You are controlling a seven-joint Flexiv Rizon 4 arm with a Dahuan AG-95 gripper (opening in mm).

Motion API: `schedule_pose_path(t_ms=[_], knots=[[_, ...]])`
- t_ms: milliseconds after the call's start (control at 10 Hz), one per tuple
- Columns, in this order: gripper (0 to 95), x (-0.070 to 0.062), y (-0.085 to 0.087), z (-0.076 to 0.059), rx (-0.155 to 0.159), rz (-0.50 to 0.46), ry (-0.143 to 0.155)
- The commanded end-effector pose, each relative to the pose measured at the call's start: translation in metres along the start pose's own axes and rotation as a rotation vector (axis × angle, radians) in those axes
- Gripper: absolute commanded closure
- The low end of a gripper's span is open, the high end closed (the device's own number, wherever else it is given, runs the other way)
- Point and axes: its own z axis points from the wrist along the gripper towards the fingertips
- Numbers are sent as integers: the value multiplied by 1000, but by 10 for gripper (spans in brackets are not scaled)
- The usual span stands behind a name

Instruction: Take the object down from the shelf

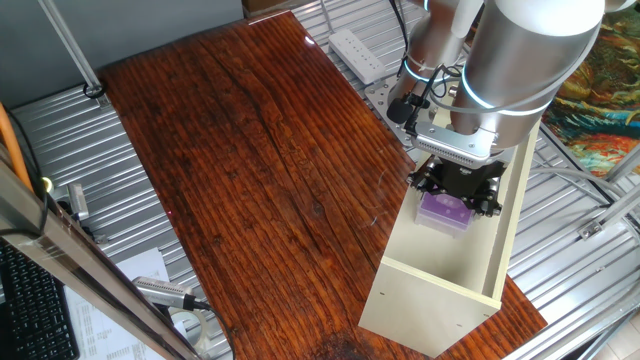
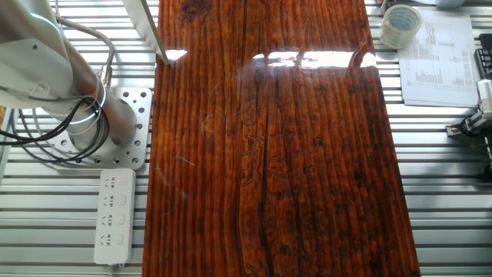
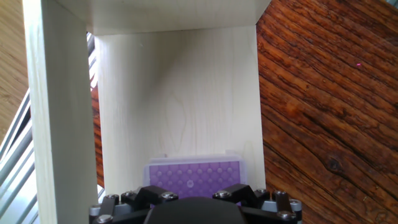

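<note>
Lower right of the one fixed view: the box (image 1: 444,211) lies inside the shelf (image 1: 405,280) under the claw (image 1: 458,192) — fingers open. Risk — fingers clipping the walls, shoving the box deeper.

A reddish-brown wooden table top (image 1: 250,170) with dark wavy grain is seen across the frame centre. At lower right, a long cream-coloured open box shelf of flat panels (image 1: 400,290) is shown, pale with faint wood figure in the hand view. Inside it, a small translucent purple plastic box (image 1: 444,211) patterned with rows of pale dots is seen. A black gripper (image 1: 459,187) is carried by a silver-grey arm (image 1: 520,60) ringed in light blue.
</note>
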Motion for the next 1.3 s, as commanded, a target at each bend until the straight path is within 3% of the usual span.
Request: schedule_pose_path(t_ms=[100,1100,1200,1300], knots=[[190,0,0,2,0,0,0],[190,0,0,2,0,0,0],[950,-10,-2,-10,6,65,9],[950,-11,-3,-10,6,65,12]])
